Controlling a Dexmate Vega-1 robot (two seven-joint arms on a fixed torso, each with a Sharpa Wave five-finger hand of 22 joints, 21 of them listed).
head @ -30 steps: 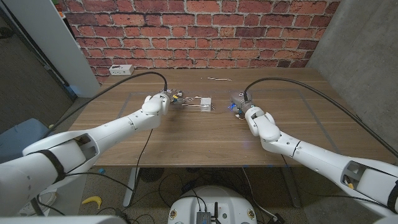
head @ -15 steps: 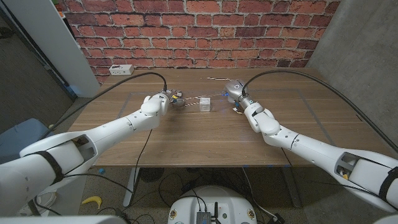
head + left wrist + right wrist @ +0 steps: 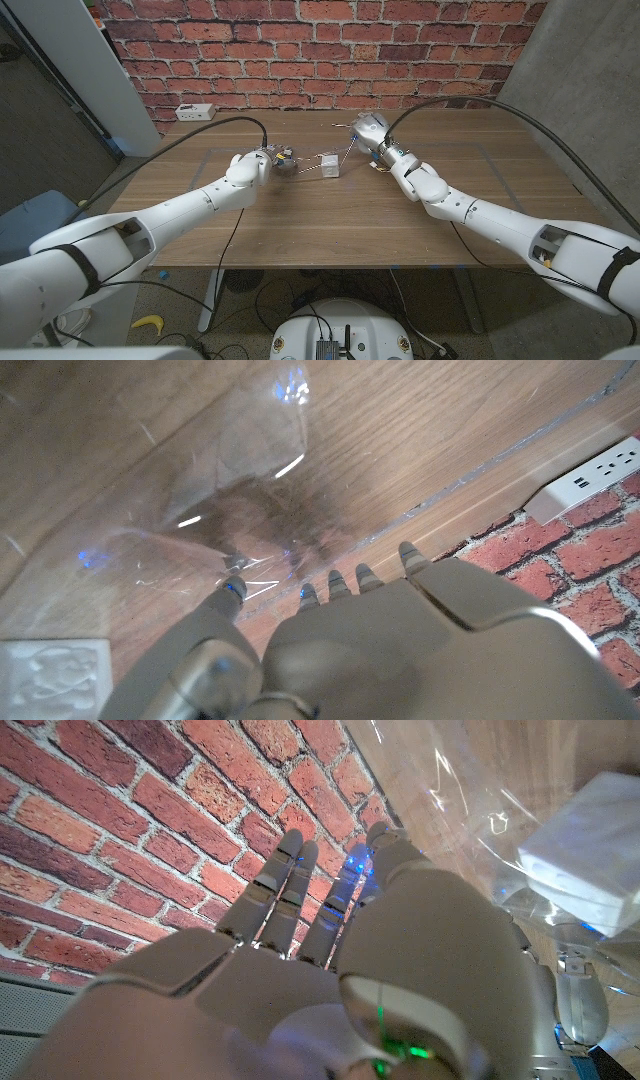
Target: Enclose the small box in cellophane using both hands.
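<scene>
The small white box sits mid-table on a clear cellophane sheet. My left hand is just left of the box and is open at the sheet's bunched left edge low over the wood. My right hand is raised behind and to the right of the box, and a taut strip of cellophane slants from it down to the box. In the right wrist view the film spreads past my fingers toward the box. The box's corner shows through the film beside my left thumb.
A white power strip lies at the table's back left, also seen as a power strip against the brick wall. A thin pale strip lies near the back edge. Bare wood spreads in front of the box.
My right hand has risen from the table right of the box and swung back and leftward, drawing the cellophane's right edge up. The left hand and the box have stayed put.
</scene>
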